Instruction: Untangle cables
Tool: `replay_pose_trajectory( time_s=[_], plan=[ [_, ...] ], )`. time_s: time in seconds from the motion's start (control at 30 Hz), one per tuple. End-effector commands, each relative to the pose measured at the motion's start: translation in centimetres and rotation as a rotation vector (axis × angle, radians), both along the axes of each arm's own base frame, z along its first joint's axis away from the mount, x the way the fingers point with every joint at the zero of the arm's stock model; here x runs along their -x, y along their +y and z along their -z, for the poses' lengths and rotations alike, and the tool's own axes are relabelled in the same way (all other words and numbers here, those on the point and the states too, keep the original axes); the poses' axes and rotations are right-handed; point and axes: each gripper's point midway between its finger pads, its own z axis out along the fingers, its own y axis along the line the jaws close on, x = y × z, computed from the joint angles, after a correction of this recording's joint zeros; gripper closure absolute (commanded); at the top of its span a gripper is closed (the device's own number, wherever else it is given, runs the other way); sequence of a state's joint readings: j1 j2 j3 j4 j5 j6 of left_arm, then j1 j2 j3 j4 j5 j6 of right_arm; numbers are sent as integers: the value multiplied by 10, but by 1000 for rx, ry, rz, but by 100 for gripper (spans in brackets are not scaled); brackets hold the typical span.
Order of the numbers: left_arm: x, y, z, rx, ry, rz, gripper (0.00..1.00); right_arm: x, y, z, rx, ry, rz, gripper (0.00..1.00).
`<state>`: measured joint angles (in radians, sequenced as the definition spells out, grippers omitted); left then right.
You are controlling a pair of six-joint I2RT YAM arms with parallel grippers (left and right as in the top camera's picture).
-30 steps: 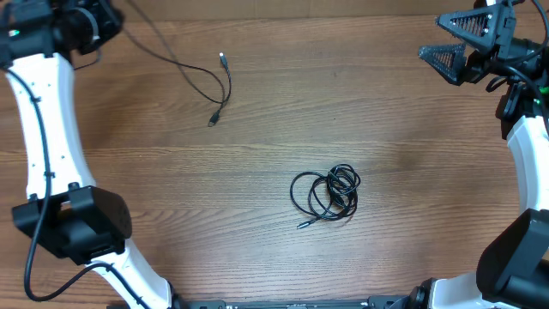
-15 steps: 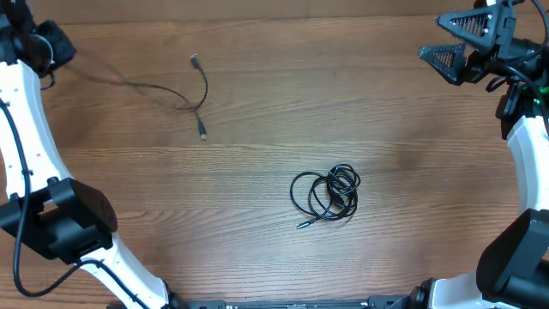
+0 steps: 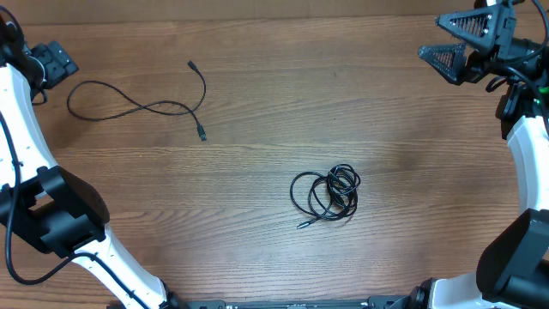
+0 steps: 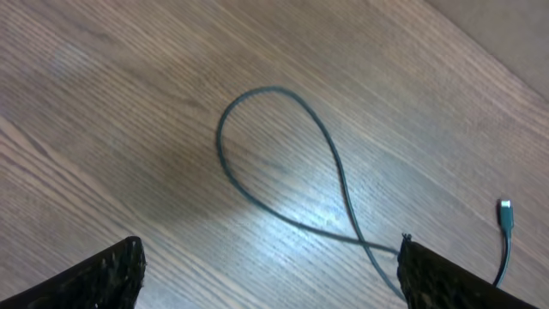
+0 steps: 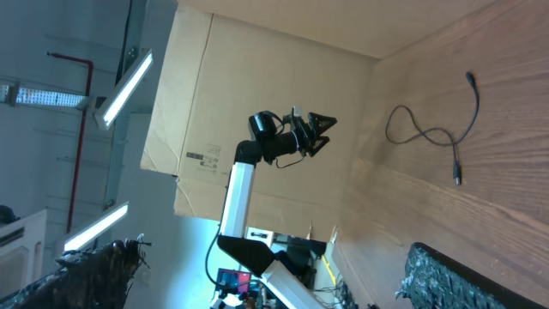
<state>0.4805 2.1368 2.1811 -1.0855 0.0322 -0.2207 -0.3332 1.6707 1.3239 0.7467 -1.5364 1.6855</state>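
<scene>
Here we find the left pincer (image 3: 53,63) at the far left edge of the desk (image 3: 214,249), its fingers spread wide and holding nothing. The loose cable (image 3: 137,107) lies flat on the wood just to its right, apart from it. From the left wrist, this cable (image 4: 283,163) forms a teardrop loop ahead of the open pincer (image 4: 268,257), its strands crossing near the right-hand finger. Its small plug (image 4: 504,210), silvery at the tip, rests off to the right.

The right pincer (image 3: 433,37) hangs at the far right corner, likewise wide open and empty, well apart from both cords. The bundle (image 3: 326,196) sits near the desk's middle, several overlapping rings of thin black cord with one short end poking out at the lower left. Both cords are thin, matte and limp. The desk is brown wood with a long straight grain.
</scene>
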Motion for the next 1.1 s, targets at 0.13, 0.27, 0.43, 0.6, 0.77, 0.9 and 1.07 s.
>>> replay_pose_trajectory(
  time_s=[0.13,0.27,0.43,0.6,0.77,0.9,1.07],
  plan=[
    [-7,-19,43,29,96,51,8,12,4,-12,43,-78,-28,0],
    [-12,-14,67,-1,144,65,9,12,4,-12,43,-78,-28,0],
    [-13,2,98,-48,201,34,9,12,4,-12,43,-78,-29,0],
    [-18,10,133,-41,233,25,11,12,5,-12,42,-78,-31,0],
    [-14,18,164,-17,271,8,14,10,4,-13,38,-79,-22,0],
    [-6,27,186,1,303,-9,16,8,3,-14,30,-82,-4,0],
    [-1,39,193,5,305,-33,19,7,3,-15,28,-83,-1,0]
  ],
)
